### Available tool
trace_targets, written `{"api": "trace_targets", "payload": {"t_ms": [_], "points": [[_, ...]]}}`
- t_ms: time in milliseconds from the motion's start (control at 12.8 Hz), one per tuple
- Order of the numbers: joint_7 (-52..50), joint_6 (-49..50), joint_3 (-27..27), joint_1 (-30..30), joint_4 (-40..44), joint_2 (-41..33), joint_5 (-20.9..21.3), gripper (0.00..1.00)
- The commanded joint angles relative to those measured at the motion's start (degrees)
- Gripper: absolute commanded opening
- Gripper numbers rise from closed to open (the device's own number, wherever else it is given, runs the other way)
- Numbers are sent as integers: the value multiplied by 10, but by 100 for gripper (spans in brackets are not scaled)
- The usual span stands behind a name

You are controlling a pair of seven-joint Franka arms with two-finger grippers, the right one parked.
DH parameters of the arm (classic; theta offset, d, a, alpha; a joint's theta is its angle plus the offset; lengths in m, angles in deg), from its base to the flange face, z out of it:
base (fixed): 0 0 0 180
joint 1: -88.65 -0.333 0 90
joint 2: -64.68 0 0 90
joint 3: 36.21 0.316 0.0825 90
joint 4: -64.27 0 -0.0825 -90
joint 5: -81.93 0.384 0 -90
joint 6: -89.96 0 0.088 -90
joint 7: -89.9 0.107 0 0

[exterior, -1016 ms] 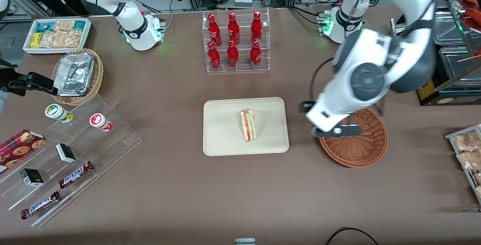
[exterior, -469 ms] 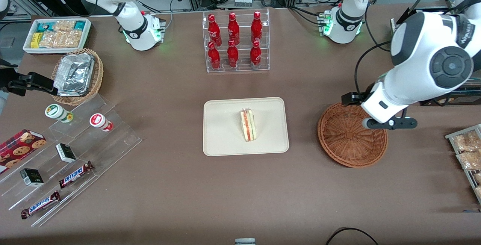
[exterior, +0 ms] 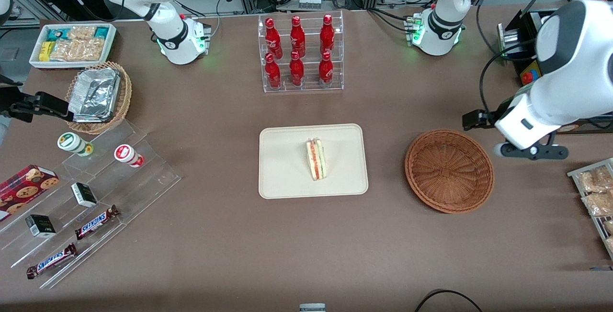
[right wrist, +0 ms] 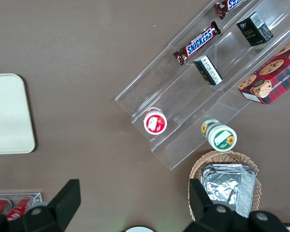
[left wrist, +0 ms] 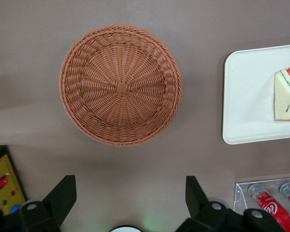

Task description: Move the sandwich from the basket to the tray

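Observation:
The sandwich (exterior: 316, 160) (left wrist: 286, 96), a pale wedge with red and green layers, lies on the cream tray (exterior: 282, 159) (left wrist: 246, 96) at the table's middle. The reddish-brown woven basket (exterior: 449, 171) (left wrist: 121, 84) sits beside the tray toward the working arm's end, with nothing in it. My left gripper (exterior: 529, 151) (left wrist: 129, 188) hangs high above the table, just off the basket's rim toward the working arm's end. It is open and nothing is between its fingers.
A rack of red bottles (exterior: 299, 53) stands farther from the camera than the tray. A tan basket of foil containers (exterior: 98, 96), a white snack bin (exterior: 72, 44) and a clear stepped shelf (exterior: 81, 197) lie toward the parked arm's end. Snack packets (exterior: 596, 192) lie near the gripper.
The left arm has swung off the basket toward the working arm's end of the table, uncovering the whole basket. The sandwich and tray have not moved.

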Motion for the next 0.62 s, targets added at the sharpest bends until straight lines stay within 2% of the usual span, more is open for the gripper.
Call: {"api": "trace_targets", "payload": {"t_ms": [0, 78, 234, 547], "points": [[60, 16, -24, -50, -24, -45, 2, 100], [76, 22, -21, -50, -23, -52, 3, 100], [90, 28, -20, -51, -21, -64, 36, 100], [116, 31, 0, -49, -19, -74, 29, 100]]}}
